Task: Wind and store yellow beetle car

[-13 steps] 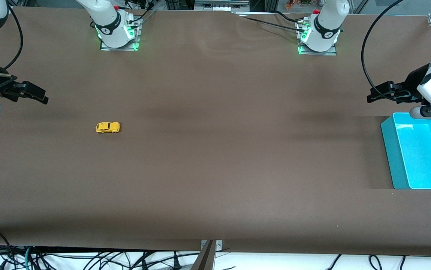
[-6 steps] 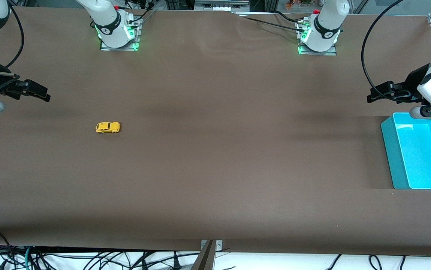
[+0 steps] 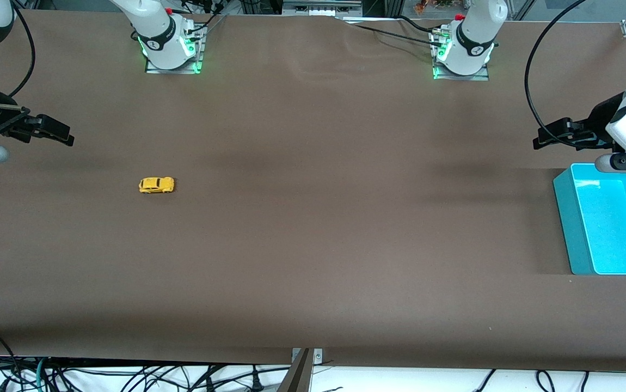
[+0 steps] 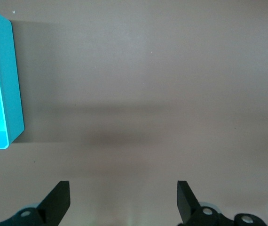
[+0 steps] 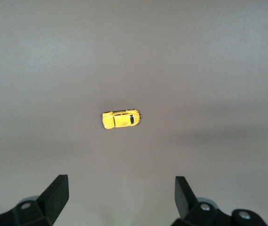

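The yellow beetle car (image 3: 156, 185) stands on its wheels on the brown table toward the right arm's end; it also shows in the right wrist view (image 5: 120, 119), alone on the table. My right gripper (image 3: 54, 132) is open and empty, up in the air over the table's edge at that end, apart from the car. In the right wrist view its fingertips (image 5: 59, 193) stand wide apart. The teal bin (image 3: 566, 218) sits at the left arm's end and looks empty. My left gripper (image 3: 550, 136) is open and empty, over the table beside the bin (image 4: 12, 94).
The brown table (image 3: 313, 218) stretches between the car and the bin. The two arm bases (image 3: 171, 46) stand along the edge farthest from the front camera. Cables hang below the table's near edge.
My right gripper has shifted a little up the front view and slightly toward the table's middle. The car, the bin and the left arm have not moved.
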Motion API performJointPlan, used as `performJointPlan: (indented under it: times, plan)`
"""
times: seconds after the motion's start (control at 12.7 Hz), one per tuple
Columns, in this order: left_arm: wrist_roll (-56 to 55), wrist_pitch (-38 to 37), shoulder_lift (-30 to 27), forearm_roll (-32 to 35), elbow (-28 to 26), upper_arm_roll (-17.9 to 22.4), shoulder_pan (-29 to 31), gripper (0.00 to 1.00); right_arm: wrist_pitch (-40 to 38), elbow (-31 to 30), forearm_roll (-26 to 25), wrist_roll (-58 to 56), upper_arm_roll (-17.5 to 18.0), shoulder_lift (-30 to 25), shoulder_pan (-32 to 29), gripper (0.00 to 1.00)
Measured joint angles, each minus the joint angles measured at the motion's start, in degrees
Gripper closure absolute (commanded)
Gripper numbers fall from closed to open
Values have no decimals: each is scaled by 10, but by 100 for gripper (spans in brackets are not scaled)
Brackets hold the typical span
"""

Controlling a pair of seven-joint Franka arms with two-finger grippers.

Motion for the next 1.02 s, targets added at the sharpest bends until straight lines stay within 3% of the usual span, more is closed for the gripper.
performJointPlan:
  times: [1.02]
  plan:
    - [0, 0, 0, 0, 0, 0, 0, 0, 0, -8, 0, 0, 0, 0, 0, 0]
